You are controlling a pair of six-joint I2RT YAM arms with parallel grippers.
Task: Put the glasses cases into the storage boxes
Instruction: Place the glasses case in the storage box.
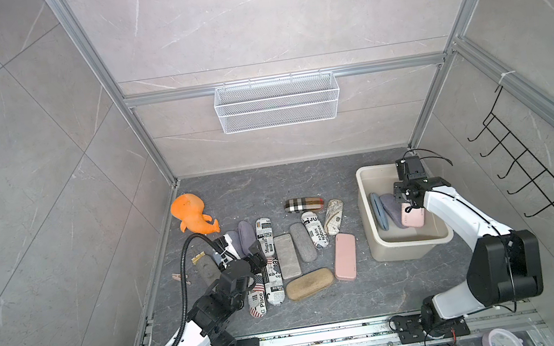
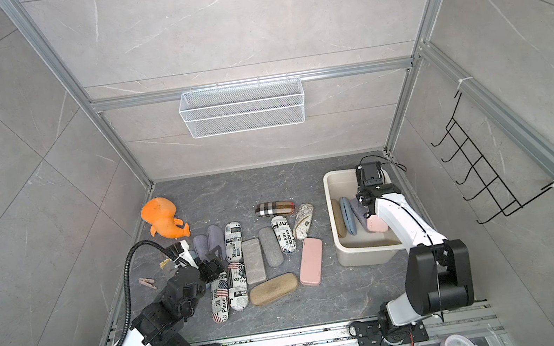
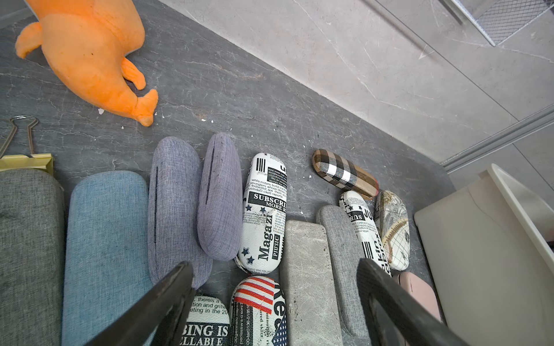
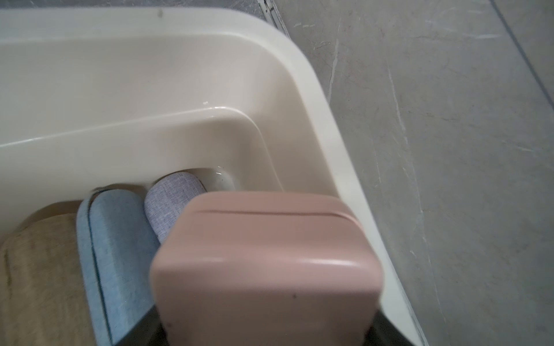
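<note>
The cream storage box (image 1: 374, 248) stands at the right of the dark floor. Inside it lie a tan case (image 4: 39, 263), a blue case (image 4: 111, 239) and a lilac case (image 4: 171, 197). My right gripper (image 4: 266, 335) is shut on a pink glasses case (image 1: 414, 218), held low inside the box next to the lilac one. Several more glasses cases lie in a cluster mid-floor, among them plaid (image 1: 304, 204), map-print (image 1: 334, 216), pink (image 1: 344, 257) and tan (image 1: 309, 284). My left gripper (image 3: 275, 263) hangs open just above the newspaper-print cases (image 3: 263, 209) at the cluster's left end, holding nothing.
An orange plush toy (image 1: 193, 213) lies at the back left. A binder clip (image 3: 21, 149) and a clothespin (image 1: 182, 278) sit near the left wall. A white wire mesh basket (image 1: 276, 102) hangs on the back wall and a black hook rack (image 1: 531, 160) on the right wall.
</note>
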